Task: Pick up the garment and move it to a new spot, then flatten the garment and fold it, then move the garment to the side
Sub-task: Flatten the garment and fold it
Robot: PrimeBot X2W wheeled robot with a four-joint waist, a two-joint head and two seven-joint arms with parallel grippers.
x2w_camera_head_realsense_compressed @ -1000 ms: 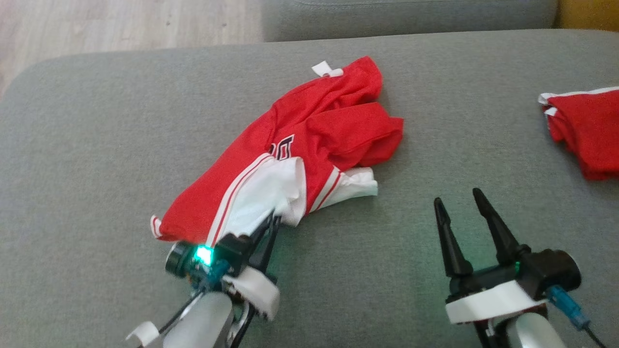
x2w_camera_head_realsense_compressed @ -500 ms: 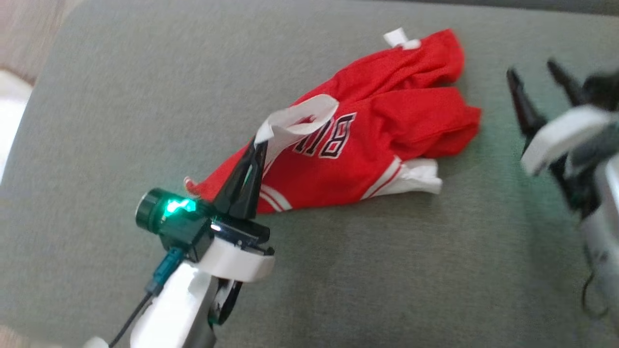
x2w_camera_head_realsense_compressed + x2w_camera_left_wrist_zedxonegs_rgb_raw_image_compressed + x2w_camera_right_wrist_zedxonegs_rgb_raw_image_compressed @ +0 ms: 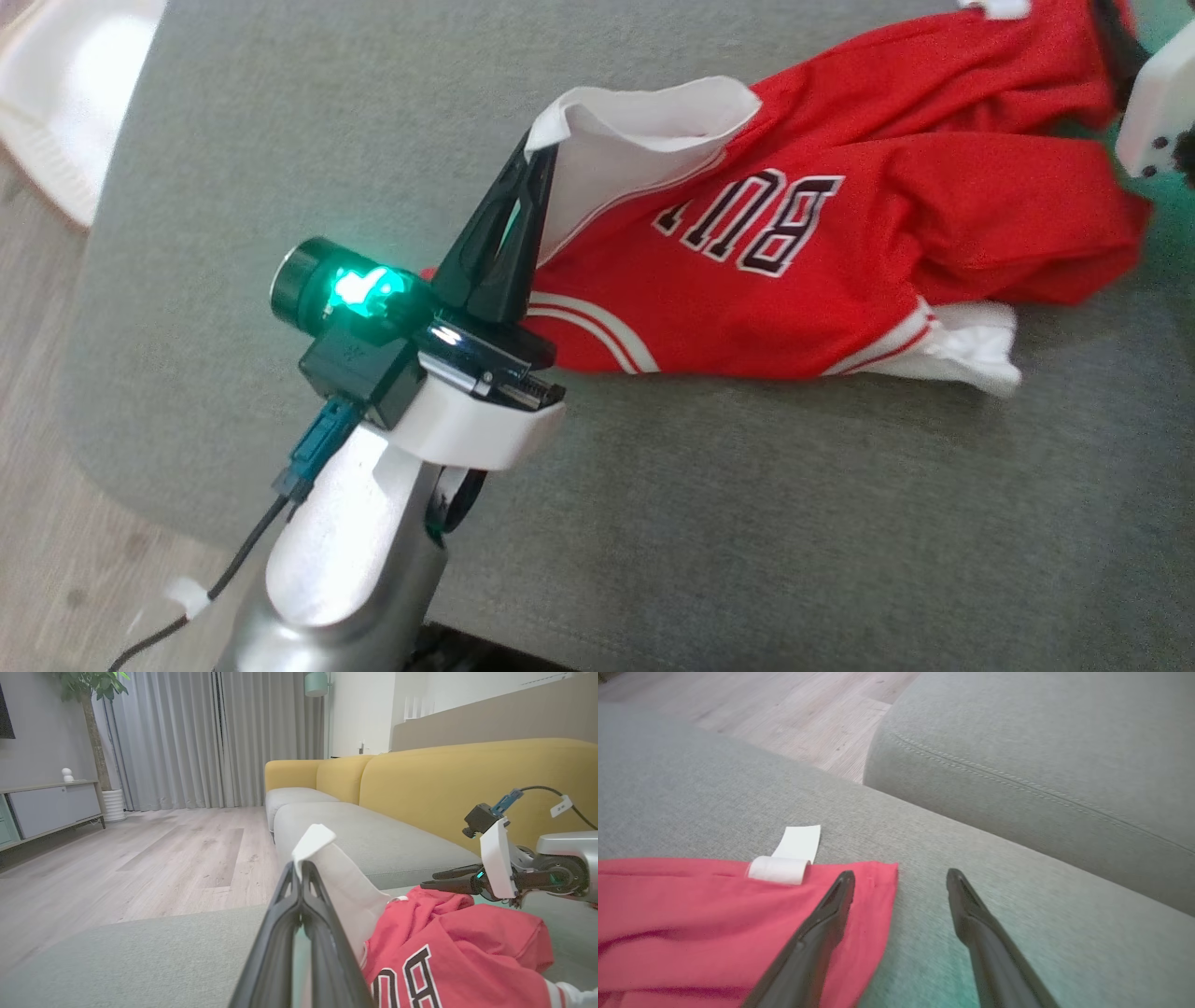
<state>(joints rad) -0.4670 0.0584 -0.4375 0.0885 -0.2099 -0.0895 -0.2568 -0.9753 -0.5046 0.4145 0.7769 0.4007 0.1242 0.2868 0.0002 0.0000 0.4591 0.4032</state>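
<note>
The garment [image 3: 840, 271] is a red jersey with white trim and dark lettering, lying crumpled on the grey sofa seat [image 3: 747, 523]. My left gripper [image 3: 541, 154] is shut on its white edge and holds that edge raised above the seat. In the left wrist view the pinched white cloth [image 3: 314, 841] stands up above the closed fingertips [image 3: 299, 870], with the red garment [image 3: 448, 952] to the right. My right gripper [image 3: 901, 875] is open at the garment's far corner [image 3: 873, 891], beside a white label [image 3: 789, 858]. One finger is over the red cloth and the other over the seat.
A second grey seat cushion [image 3: 1041, 751] lies beyond the right gripper. A yellow backrest [image 3: 467, 779] runs along the sofa. Wood floor [image 3: 140, 858] lies past the seat's edge. A white object [image 3: 65, 93] sits on the floor at the head view's upper left.
The head camera has swung left and closer. My left gripper has lifted the garment's white edge off the seat. The right gripper has moved from the near seat to the garment's far end.
</note>
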